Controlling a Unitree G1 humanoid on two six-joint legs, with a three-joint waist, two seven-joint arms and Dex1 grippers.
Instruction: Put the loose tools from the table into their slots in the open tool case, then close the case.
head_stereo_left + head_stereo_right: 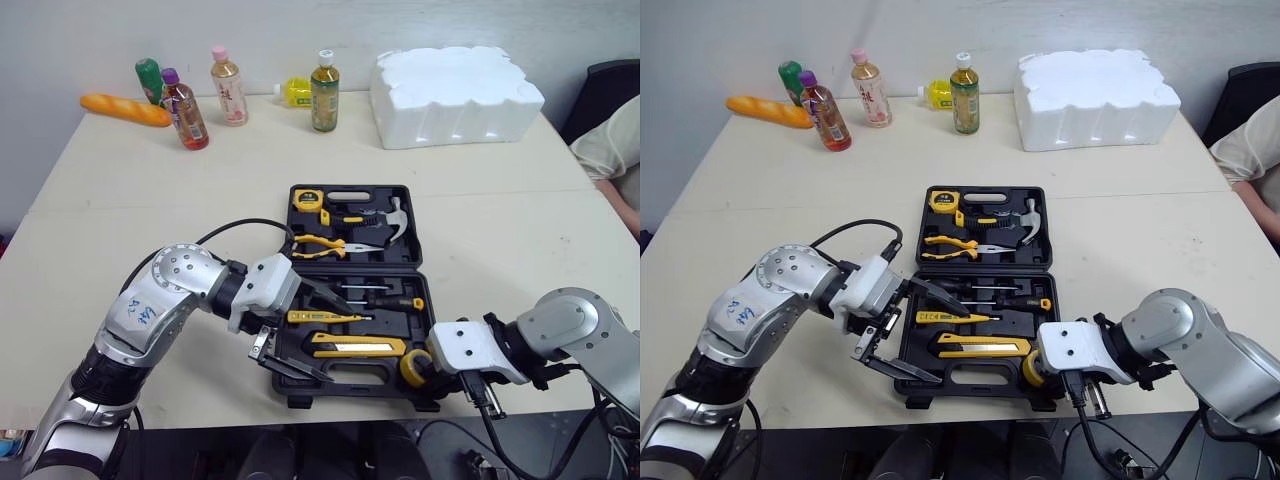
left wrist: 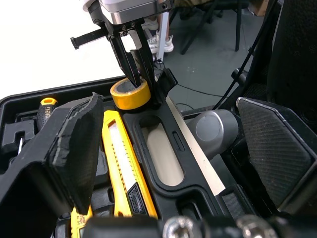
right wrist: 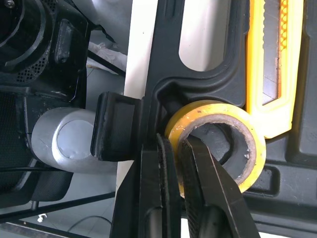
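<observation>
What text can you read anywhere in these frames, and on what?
No text reads cleanly enough to quote.
bottles: labels too small.
tape measure: face label too small.
screwdriver: white handle lettering, cut off and blurred.
utility knife: end sticker blurred.
left forearm: blue handwritten marks, illegible.
yellow tape roll, held by the right pincer: no print visible.

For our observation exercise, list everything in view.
tool case: one, black, open, near middle
tape roll: one, yellow, case's near right corner
utility knife: one, yellow, beside roll
screwdrivers: several, near half
pliers, hammer, tape measure: one each, case's far half
bottles: five, mixed colours, far side
bread loaf: one, orange, far left
foam block: one, white, far right
person: one, right edge
left gripper: open, over case's left
right gripper: shut on tape roll
</observation>
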